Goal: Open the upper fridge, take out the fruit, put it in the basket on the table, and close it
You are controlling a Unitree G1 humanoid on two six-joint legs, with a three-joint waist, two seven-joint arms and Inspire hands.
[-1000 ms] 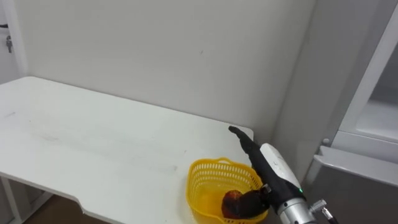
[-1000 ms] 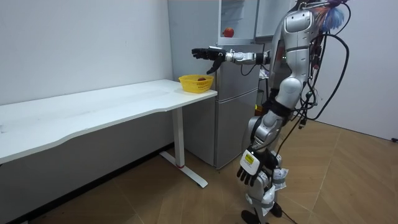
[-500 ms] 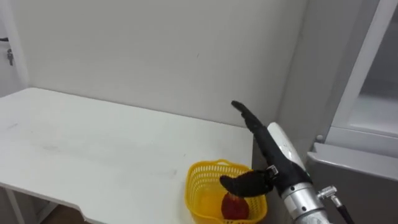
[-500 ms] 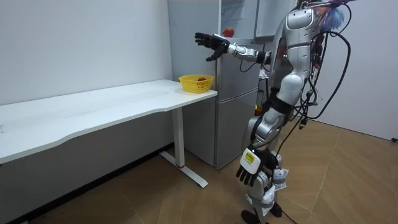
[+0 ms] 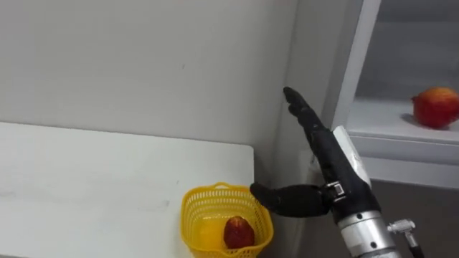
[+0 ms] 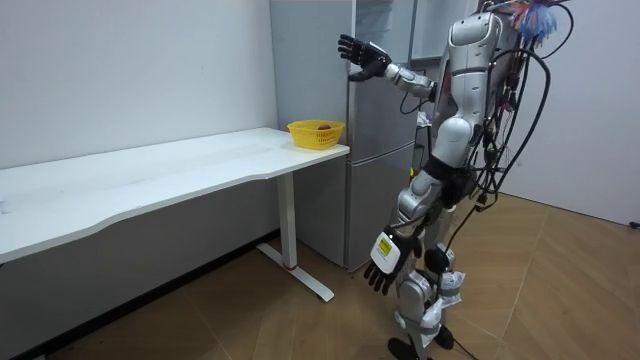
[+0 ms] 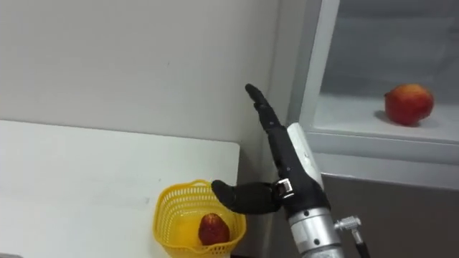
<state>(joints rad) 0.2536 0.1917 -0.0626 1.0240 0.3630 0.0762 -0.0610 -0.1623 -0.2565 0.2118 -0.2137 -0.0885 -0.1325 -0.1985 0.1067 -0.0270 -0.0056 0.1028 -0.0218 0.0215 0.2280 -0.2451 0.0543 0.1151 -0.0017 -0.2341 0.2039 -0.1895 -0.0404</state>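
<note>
Right hand [image 5: 328, 154] up, fingers straight, thumb out — holds nothing. Red fruit [image 5: 435, 106] on fridge shelf [image 5: 384, 123], right of the hand, apart. Below the hand — yellow basket [image 5: 192, 208] on white surface [image 5: 100, 179], second red fruit [image 5: 239, 231] inside. Left hand [image 6: 383, 270] hangs low, fingers relaxed.

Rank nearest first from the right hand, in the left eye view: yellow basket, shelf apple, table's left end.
1. Yellow basket, just under the thumb of the right hand.
2. Shelf apple, rightward in the fridge; clearly farther than the basket.
3. Table's left end, far left.
</note>
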